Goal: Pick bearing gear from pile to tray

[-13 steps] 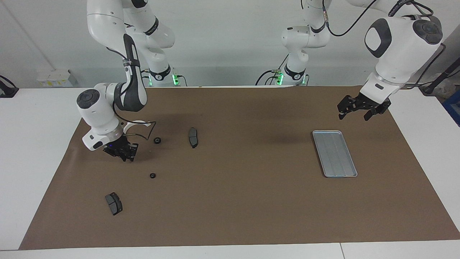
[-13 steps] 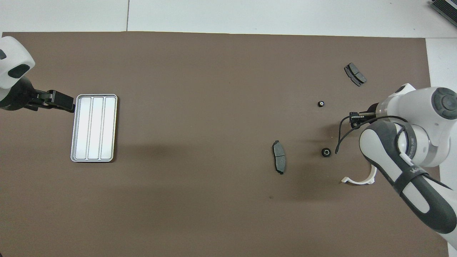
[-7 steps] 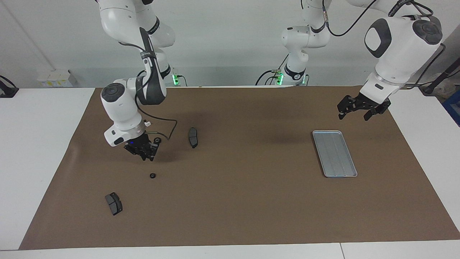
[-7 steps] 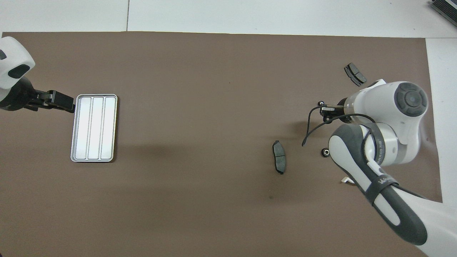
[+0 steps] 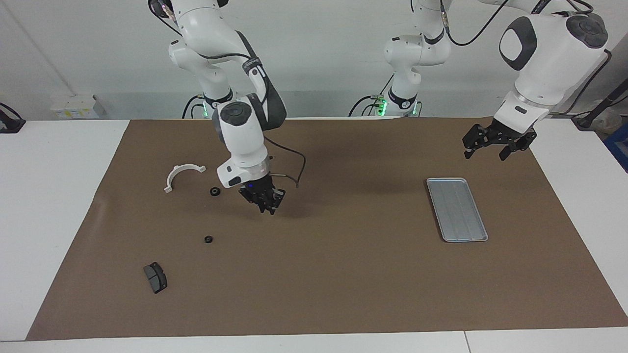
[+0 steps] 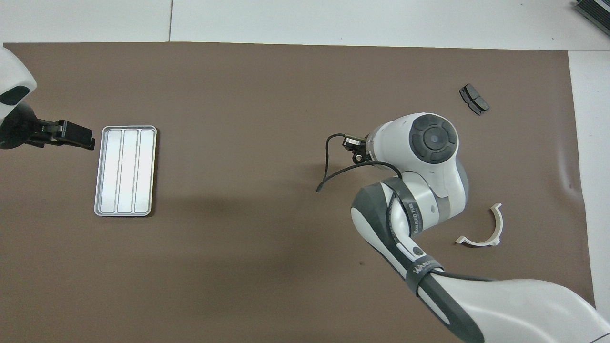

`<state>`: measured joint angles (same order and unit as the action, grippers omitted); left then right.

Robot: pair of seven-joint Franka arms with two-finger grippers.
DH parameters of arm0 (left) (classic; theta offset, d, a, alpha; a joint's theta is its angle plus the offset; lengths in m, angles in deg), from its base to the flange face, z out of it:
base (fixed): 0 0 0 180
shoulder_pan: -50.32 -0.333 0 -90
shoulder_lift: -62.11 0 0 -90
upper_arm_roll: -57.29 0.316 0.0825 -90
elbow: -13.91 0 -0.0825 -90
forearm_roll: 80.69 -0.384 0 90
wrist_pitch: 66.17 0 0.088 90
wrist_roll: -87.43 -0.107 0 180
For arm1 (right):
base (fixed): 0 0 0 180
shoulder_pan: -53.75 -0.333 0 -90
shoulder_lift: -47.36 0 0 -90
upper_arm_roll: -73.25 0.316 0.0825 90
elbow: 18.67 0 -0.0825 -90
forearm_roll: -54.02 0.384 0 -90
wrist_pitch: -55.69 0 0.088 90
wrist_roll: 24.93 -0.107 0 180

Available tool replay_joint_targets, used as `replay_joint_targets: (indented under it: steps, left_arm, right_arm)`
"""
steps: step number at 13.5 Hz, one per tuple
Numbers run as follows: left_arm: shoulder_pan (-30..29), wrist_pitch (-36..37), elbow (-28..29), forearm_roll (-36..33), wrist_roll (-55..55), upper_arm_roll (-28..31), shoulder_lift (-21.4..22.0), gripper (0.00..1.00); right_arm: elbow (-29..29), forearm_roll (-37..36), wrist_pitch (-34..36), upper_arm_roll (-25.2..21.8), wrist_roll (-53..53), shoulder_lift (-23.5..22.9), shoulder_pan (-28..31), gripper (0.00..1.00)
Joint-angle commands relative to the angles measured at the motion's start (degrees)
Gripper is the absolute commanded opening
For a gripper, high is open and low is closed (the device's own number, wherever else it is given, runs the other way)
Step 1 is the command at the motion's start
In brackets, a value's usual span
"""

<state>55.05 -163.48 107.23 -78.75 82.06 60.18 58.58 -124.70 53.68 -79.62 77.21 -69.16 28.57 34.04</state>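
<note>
Over the brown mat (image 5: pixel 343 274), right gripper (image 5: pixel 265 205) tilted, fingers partly open.

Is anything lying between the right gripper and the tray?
Nothing visible: bare mat lies between the partly open right gripper and the tray. The open left gripper hangs over the mat beside the tray, off that path.

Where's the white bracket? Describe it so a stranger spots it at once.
Start at the brown mat, toward the right arm's end of the table. There, nearer the robots than the two small black gears, lies the bracket. It is the only white, arc-shaped piece.
</note>
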Motion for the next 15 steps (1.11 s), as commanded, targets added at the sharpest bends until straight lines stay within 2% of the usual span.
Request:
replay_joint_targets:
  steps: [1, 2, 5, 7, 8, 12, 15]
  left_arm:
    - [-0.4, -0.7, 2.0, 0.8, 0.2, -0.2, 1.9, 1.00]
    - [-0.4, -0.7, 2.0, 0.8, 0.2, -0.2, 1.9, 1.00]
    - [-0.4, -0.6, 2.0, 0.8, 0.2, -0.2, 2.4, 1.00]
    - [-0.4, -0.6, 2.0, 0.8, 0.2, -0.2, 2.3, 1.00]
    - [-0.4, -0.6, 2.0, 0.8, 0.2, -0.2, 2.3, 1.00]
    - [-0.2, -0.6, 2.4, 0.8, 0.4, -0.2, 2.7, 1.00]
    - [-0.3, -1.7, 4.3, 0.8, 0.4, -0.2, 3.6, 1.00]
  right_arm:
    - [13.0, -4.0, 6.4, -0.2, -8.3, -8.2, -2.8, 0.00]
    - [15.6, -4.1, 7.4, -0.2, -10.9, -9.9, -4.5, 0.00]
    - [17.9, -4.2, 8.0, -0.3, -16.6, -12.6, -9.0, 0.00]
    - [22.4, -5.1, 10.9, -0.3, -19.3, -15.7, -11.7, 0.00]
    - [22.9, -6.1, 10.8, -0.3, -21.9, -16.8, -13.2, 0.00]
    - [21.3, -7.4, 10.4, -0.2, -24.7, -16.5, -16.3, 0.00]
    - [15.9, -7.6, 9.0, -0.2, -24.9, -14.8, -17.5, 0.00]
